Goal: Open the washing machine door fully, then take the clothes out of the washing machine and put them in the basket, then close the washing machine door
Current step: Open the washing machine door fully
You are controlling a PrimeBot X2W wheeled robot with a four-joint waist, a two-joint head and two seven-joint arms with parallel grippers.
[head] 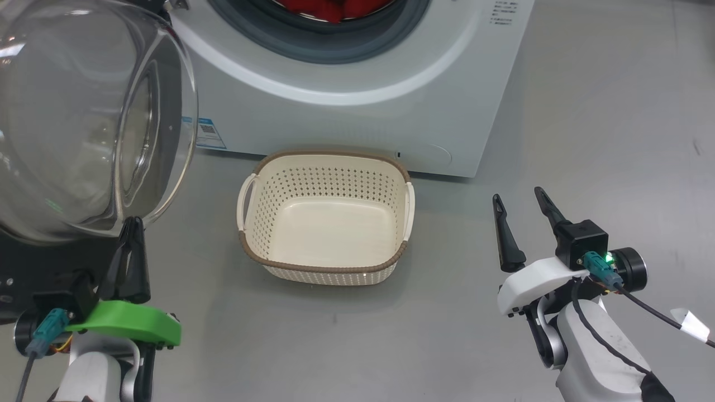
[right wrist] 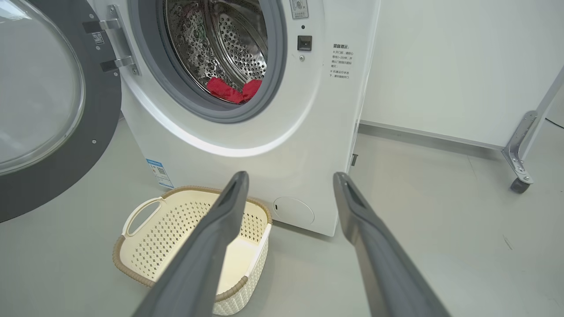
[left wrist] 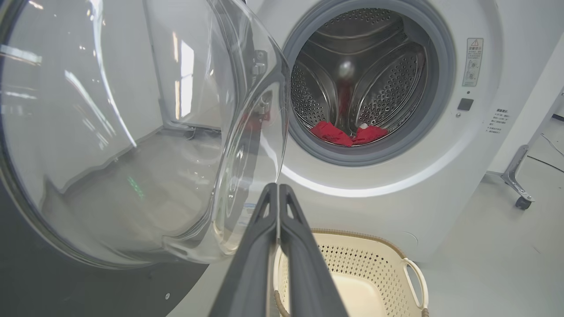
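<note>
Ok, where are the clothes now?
Left wrist view: the clothes lie low inside the washing machine, right of the open door, above the basket.

Left gripper (left wrist: 278, 188): fingers pressed flat together, tips up by the lower right edge of the washing machine door (left wrist: 110, 132) glass bowl; can't tell if they touch it. Door swung open, off to the left. Washing machine (left wrist: 396, 189) drum mouth uncovered. Clothes (left wrist: 348, 133), red, lying at the drum's front bottom. Basket (left wrist: 374, 273) on the floor, just below the mouth. Castor leg (left wrist: 522, 193) at far right.
</note>
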